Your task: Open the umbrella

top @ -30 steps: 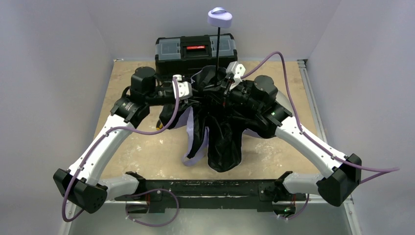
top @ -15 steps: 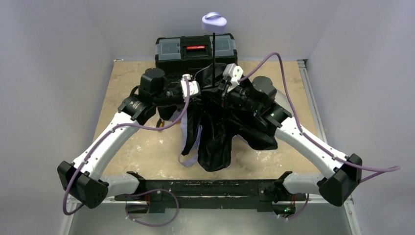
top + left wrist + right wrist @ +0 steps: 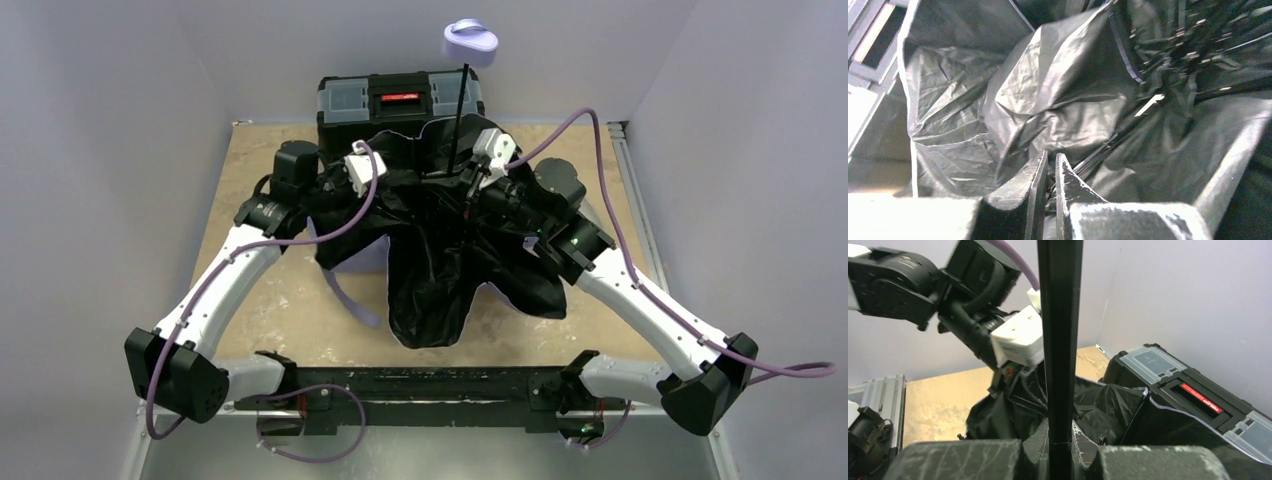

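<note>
**Umbrella, partway open.** It is standing at the middle of the table, just near of the toolbox. Its handle is topmost and its shaft is leaning slightly right.

Over the last second the two grippers are drawing apart. The left gripper is pulling its hold on the canopy leftward. The right gripper is carrying the shaft rightward, and the handle is swinging right with it. The black lining is therefore spreading wider on the left than half a second ago, with lavender outer fabric showing beneath it. Judged from this, the opening is advancing but is not finished. The panels are hanging slack and drooping toward the near edge, not yet taut.

The left wrist view is showing what the top view hides. The left fingers are closed to a thin slit, apparently pinching a rib or a fold of lining; which of the two cannot be told. The right wrist view is showing the right fingers clamped on the shaft, one on each side, low down near the bunched fabric. It is also showing the toolbox's red latch to the right. Only the top view is showing the handle and the canopy's overall spread.
</note>
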### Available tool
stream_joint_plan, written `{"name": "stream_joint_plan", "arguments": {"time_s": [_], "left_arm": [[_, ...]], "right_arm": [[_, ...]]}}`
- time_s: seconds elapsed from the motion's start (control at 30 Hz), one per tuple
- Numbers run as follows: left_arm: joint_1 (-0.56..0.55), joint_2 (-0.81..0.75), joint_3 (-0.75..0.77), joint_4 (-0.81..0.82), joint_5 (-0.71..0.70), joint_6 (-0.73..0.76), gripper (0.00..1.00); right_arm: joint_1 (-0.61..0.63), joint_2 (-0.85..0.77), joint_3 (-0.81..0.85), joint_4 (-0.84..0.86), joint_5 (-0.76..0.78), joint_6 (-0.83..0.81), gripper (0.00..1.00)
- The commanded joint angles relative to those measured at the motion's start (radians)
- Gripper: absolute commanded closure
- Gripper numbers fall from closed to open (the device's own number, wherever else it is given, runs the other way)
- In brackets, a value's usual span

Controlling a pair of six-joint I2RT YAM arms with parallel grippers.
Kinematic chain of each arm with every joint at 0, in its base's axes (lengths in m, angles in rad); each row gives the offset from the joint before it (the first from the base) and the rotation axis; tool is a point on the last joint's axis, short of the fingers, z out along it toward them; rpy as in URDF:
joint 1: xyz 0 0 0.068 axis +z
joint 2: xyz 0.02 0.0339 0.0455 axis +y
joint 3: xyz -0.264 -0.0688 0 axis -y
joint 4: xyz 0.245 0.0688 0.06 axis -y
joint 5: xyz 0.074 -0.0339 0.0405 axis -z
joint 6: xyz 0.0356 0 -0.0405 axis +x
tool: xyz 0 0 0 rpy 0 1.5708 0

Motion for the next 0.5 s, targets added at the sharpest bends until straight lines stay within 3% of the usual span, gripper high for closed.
{"name": "stream_joint_plan", "arguments": {"time_s": [0.0,0.23,0.47], "left_arm": [[0.079,0.052,-0.008,-0.031,-0.129,0.007,0.98],[0.087,0.061,-0.041,-0.022,-0.137,0.048,1.0],[0.148,0.072,-0.009,-0.037,-0.092,0.027,0.99]], "right_arm": [[-0.027,-0.068,0.082,0.087,0.004,0.038,1.0],[-0.141,-0.065,0.091,0.12,-0.027,0.168,1.0],[-0.166,-0.067,0.083,0.103,-0.049,0.159,1.0]]}}
